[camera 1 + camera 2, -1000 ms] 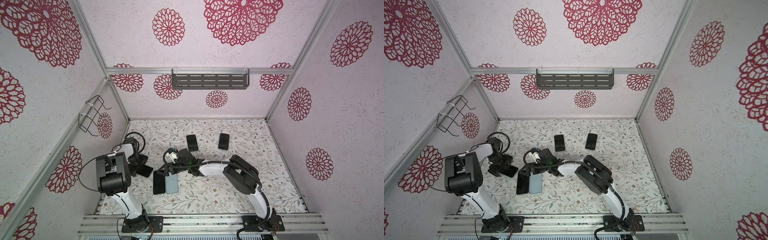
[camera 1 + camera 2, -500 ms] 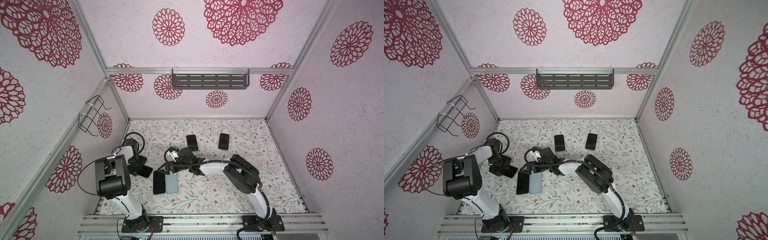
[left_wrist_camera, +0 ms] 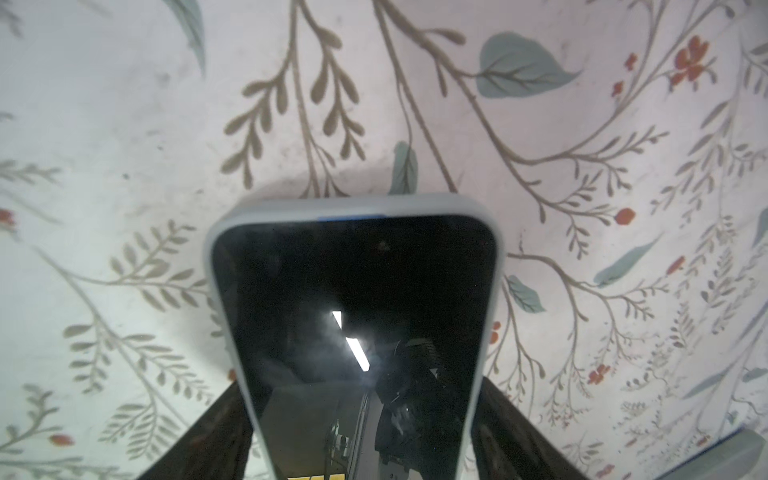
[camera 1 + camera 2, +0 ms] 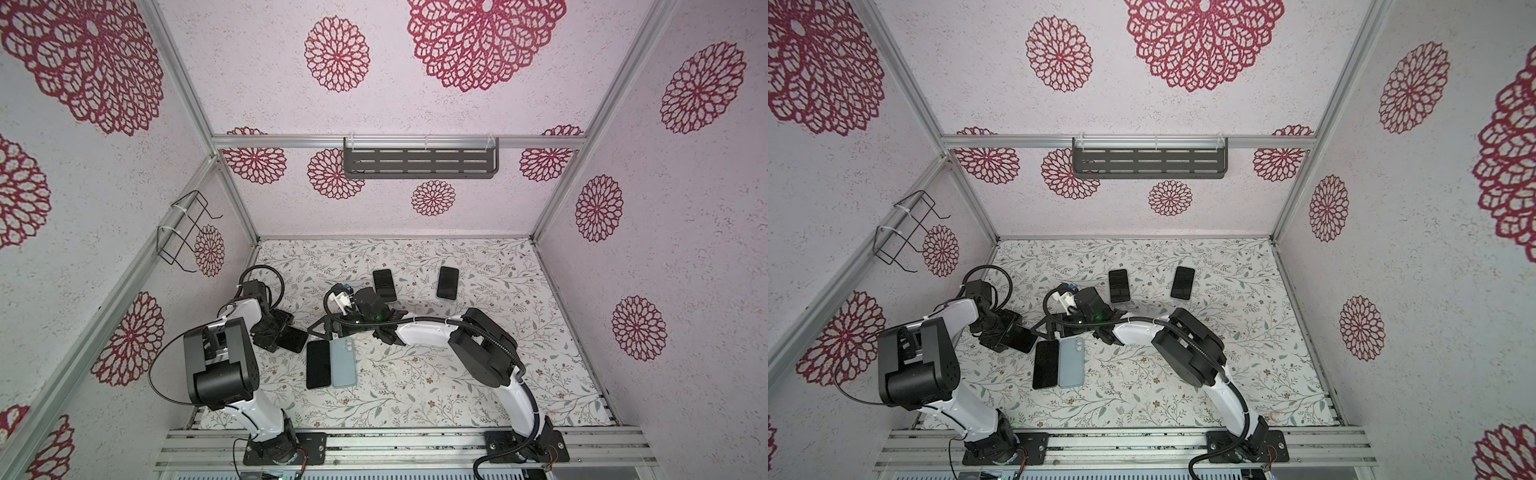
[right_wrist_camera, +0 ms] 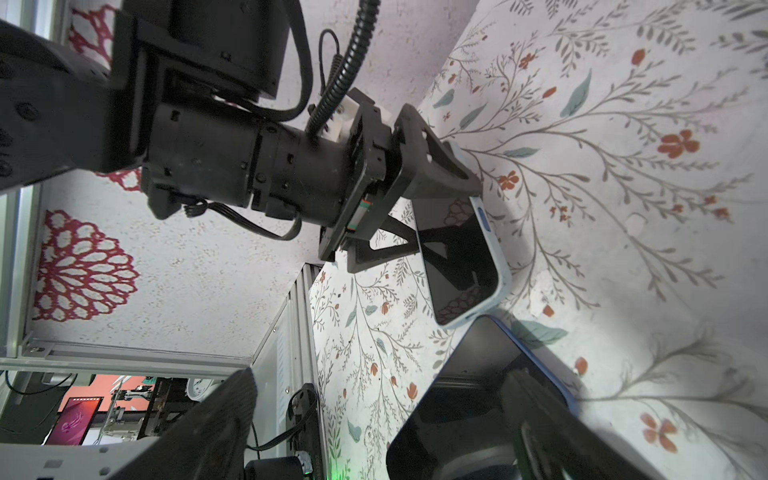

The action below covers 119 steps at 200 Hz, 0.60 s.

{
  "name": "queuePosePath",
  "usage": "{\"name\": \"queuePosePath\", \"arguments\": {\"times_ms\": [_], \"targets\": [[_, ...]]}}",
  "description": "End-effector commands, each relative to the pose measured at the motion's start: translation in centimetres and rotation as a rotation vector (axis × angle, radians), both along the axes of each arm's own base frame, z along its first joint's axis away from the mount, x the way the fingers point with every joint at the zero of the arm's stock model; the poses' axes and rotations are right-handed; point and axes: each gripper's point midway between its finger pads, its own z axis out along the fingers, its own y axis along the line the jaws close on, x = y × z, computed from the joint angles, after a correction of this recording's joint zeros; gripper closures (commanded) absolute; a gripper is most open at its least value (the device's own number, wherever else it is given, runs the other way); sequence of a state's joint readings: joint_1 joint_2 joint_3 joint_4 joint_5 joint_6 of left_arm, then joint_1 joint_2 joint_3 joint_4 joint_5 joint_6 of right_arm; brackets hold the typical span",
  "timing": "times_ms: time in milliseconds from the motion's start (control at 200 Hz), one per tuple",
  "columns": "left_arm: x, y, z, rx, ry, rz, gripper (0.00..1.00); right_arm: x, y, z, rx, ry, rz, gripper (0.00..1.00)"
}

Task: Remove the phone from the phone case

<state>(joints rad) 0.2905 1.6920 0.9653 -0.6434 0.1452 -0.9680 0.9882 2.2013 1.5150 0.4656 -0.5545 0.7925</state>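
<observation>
A phone point(image 3: 353, 311) with a dark screen point(image 4: 293, 338) point(image 4: 1021, 338) sits in a pale grey-blue phone case point(image 3: 353, 205) on the floral mat at the left. In both top views it lies at the tip of the left arm. My left gripper point(image 3: 359, 386) is shut on it, one finger pressed against each long side of the case. The right wrist view shows the same grip, with the case point(image 5: 500, 282) tilted on the mat. My right gripper point(image 5: 380, 382) point(image 4: 328, 330) stands open just beside it, one finger point(image 5: 540, 415) over a bare black phone point(image 5: 457, 415).
The bare black phone point(image 4: 319, 365) lies next to a pale blue phone-shaped piece point(image 4: 343, 362) that is back up. Two more dark phones point(image 4: 384, 284) point(image 4: 448, 282) rest farther back. The left wall and its aluminium post point(image 5: 297, 332) stand close behind the left arm.
My left gripper's jaws have closed in on the sides of the cased phone. The right gripper has stayed open and risen a little.
</observation>
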Motion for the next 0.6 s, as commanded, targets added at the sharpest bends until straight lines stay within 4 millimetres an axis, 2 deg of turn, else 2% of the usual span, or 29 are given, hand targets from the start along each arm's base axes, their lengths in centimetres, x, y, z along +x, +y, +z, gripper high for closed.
{"name": "queuePosePath", "arguments": {"times_ms": [0,405,590], "targets": [[0.7,-1.2,0.0,-0.083,-0.068,-0.025,0.36,0.4,0.7,-0.1,0.003,0.023,0.000,0.04],[1.3,-1.4,1.2,-0.130,-0.146,-0.057,0.38,2.3,2.6,-2.8,-0.038,0.032,-0.023,0.07],[2.0,-2.0,1.8,-0.156,-0.187,-0.078,0.39,3.0,3.6,-3.8,-0.051,0.024,-0.021,0.15]]}}
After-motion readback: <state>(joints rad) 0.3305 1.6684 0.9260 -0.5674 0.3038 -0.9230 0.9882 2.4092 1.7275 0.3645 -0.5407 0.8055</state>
